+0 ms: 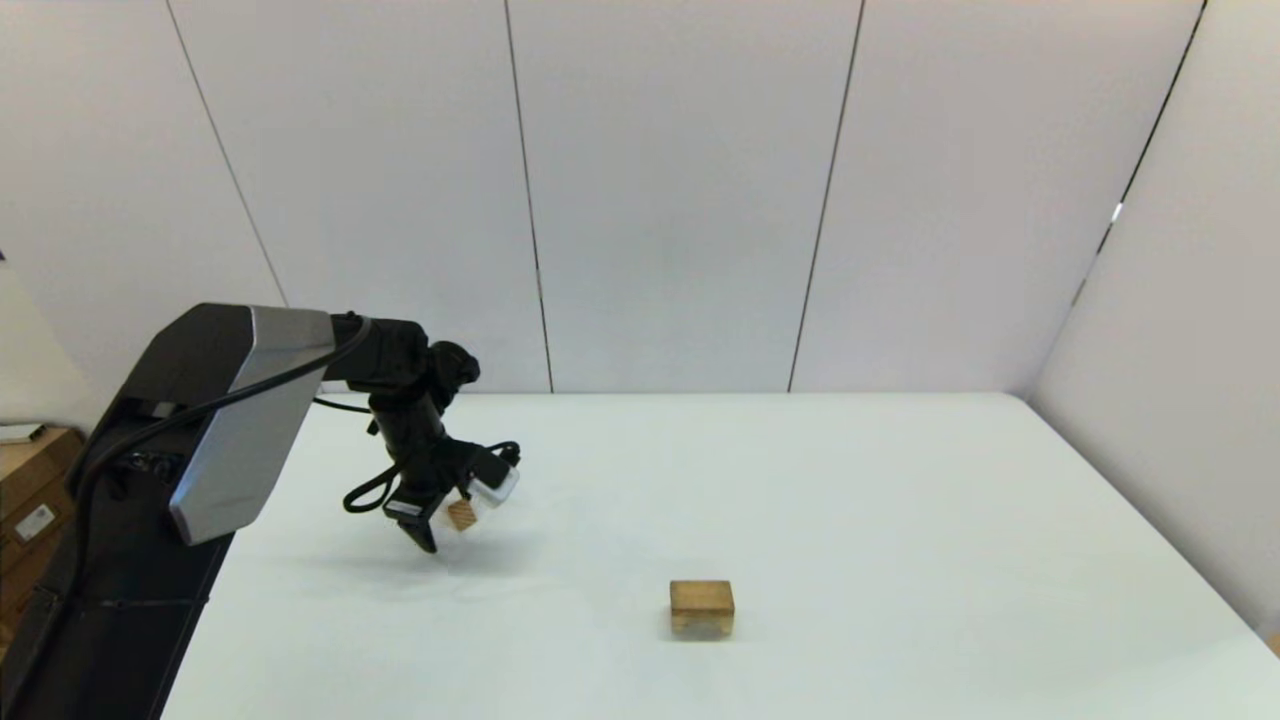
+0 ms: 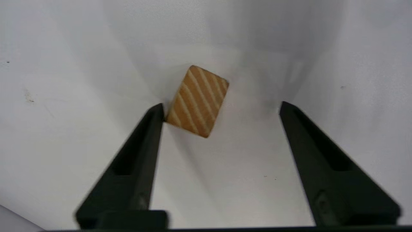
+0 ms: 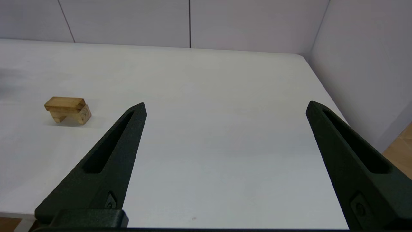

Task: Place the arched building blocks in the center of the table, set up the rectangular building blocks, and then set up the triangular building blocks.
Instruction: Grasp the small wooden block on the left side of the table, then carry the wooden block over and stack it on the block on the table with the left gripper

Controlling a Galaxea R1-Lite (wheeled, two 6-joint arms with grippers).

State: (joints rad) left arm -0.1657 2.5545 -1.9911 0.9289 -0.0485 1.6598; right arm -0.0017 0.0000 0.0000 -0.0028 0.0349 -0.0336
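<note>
The triangular building block (image 2: 197, 101), a small wedge with striped grain, lies on the white table (image 1: 850, 480) between the fingers of my open left gripper (image 2: 222, 105), one corner touching a fingertip (image 2: 157, 111). In the head view this block (image 1: 461, 514) and the left gripper (image 1: 450, 530) are over the table's left part. Near the middle front, the rectangular building block (image 1: 701, 593) rests flat on the arched building block (image 1: 701, 622). The right wrist view shows the same slab (image 3: 64, 103) on the arch (image 3: 73, 115), far off to one side of my open, empty right gripper (image 3: 227, 103).
The left arm's grey link (image 1: 240, 420) reaches in over the table's left edge. Cardboard boxes (image 1: 30, 490) stand beyond that edge. Wall panels close the back and the right side. The table's rounded far corner (image 3: 301, 56) shows in the right wrist view.
</note>
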